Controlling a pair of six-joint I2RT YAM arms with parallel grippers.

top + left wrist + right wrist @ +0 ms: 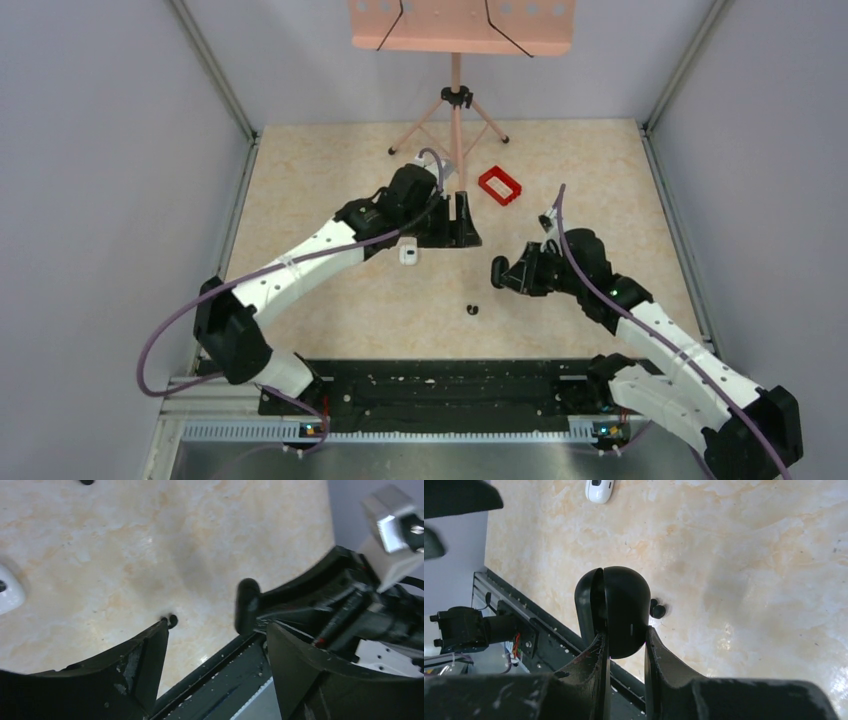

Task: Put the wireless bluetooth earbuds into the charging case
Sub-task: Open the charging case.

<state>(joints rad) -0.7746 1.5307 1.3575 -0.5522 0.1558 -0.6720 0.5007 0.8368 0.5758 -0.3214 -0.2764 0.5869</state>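
Observation:
The glossy black charging case (619, 607) is clamped between the fingers of my right gripper (624, 635) and held above the table, its lid ajar on the left side. It shows in the top view (499, 270) at the tip of the right gripper (514, 273), and in the left wrist view (247, 605). One tiny black earbud (472, 309) lies loose on the table just below and left of the case; it also shows in the right wrist view (657, 610) and the left wrist view (171, 621). My left gripper (458, 235) is open and empty (217, 627), farther back.
A small white rounded-square object (408, 250) lies beside the left gripper, also in the right wrist view (599, 489). A red rectangular frame (500, 186) lies at the back. A pink tripod stand (456, 110) stands behind. A black rail (440, 390) runs along the near edge.

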